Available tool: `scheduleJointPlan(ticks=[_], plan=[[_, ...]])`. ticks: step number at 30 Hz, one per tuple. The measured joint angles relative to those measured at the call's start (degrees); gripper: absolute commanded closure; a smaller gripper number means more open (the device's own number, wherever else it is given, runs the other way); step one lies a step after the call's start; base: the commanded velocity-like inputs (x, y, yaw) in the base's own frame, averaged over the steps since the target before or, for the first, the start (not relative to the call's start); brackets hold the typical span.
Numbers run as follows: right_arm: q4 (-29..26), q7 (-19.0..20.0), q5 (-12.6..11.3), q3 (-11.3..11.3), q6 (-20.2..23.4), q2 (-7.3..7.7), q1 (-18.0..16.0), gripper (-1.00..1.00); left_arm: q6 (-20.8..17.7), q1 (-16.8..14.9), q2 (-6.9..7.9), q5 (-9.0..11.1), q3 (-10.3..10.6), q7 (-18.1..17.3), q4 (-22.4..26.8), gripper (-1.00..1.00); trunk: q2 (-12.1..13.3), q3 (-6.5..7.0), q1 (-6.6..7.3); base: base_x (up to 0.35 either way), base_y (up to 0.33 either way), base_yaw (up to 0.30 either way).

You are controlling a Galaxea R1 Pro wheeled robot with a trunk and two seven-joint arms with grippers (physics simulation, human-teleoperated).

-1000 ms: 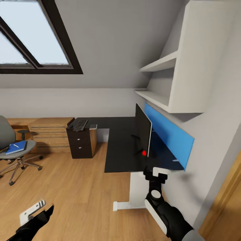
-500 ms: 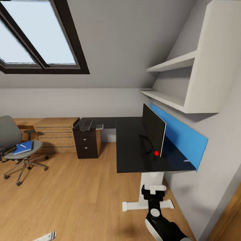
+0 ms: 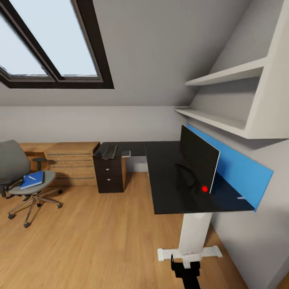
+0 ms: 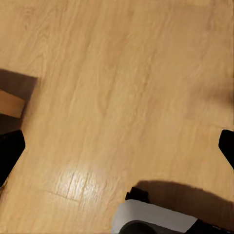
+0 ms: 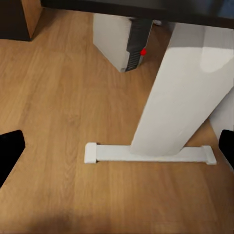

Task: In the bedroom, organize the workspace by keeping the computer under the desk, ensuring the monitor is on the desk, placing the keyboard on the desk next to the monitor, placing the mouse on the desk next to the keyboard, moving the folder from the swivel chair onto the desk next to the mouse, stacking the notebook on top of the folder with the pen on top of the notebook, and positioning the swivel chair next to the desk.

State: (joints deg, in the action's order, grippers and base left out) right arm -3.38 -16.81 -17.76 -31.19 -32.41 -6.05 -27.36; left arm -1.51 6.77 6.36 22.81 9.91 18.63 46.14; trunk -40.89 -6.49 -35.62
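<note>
The black L-shaped desk (image 3: 168, 188) stands against the right wall, with the monitor (image 3: 198, 162) upright on it. On the desk's far end lie the keyboard (image 3: 109, 151), a small dark mouse (image 3: 98, 153) and a flat pale item (image 3: 126, 153). The grey swivel chair (image 3: 16, 168) stands at the left, apart from the desk, and carries a blue folder (image 3: 33, 179) with a thin white pen on top. The white computer tower (image 5: 124, 44) sits under the desk. My right gripper (image 3: 185, 265) (image 5: 117, 151) hangs open over the floor by the desk's foot. Over bare floor, my left gripper (image 4: 117, 151) is open and holds nothing.
A dark drawer unit (image 3: 109, 174) stands under the desk's far end, beside a low wooden cabinet (image 3: 72, 162). The desk's white leg (image 5: 185, 97) and foot bar are close in front of my right gripper. White shelves (image 3: 224, 100) hang above the desk. Wooden floor (image 3: 92, 233) lies between me and the chair.
The camera has moved, so desk and chair sit further right in the picture. Both arms have sunk toward the head view's bottom edge; the left one has dropped out of it.
</note>
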Motion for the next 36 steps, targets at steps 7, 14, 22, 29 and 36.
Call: scheduleJointPlan(ticks=[7,14,22,29,36], plan=[[2.82,4.82,-0.23,-0.23,-1.89,-1.33,0.37,-1.0,3.29,-0.15,-0.92,-5.29,-0.26,-6.69,-3.34,-1.0,0.0,0.0,0.0,0.243,0.271,0.0],[2.86,5.61,-0.22,-0.17,-2.12,-1.53,0.85,-1.0,3.41,-0.4,-0.97,-5.25,-0.33,-7.12,-4.06,-1.0,0.0,0.0,0.0,0.242,0.271,0.0],[2.86,5.68,-0.23,-0.22,-4.8,-1.64,1.66,-1.0,3.38,-0.43,-0.92,-4.95,-0.52,-9.39,-4.1,-1.0,0.0,0.0,0.0,0.237,0.271,0.0],[2.87,5.67,-0.22,-0.28,-7.95,-1.81,2.74,-1.0,3.29,-0.63,-0.68,-0.35,-0.98,-10.45,-4.23,-1.0,-0.01,0.0,0.0,0.284,0.224,0.0],[2.87,5.61,-0.21,-0.3,-9.91,-1.91,3.59,-1.0,3.34,-1.64,-0.68,1.42,-3.76,-10.44,-5.12,-1.0,-0.01,0.0,0.0,0.295,0.207,0.0]])
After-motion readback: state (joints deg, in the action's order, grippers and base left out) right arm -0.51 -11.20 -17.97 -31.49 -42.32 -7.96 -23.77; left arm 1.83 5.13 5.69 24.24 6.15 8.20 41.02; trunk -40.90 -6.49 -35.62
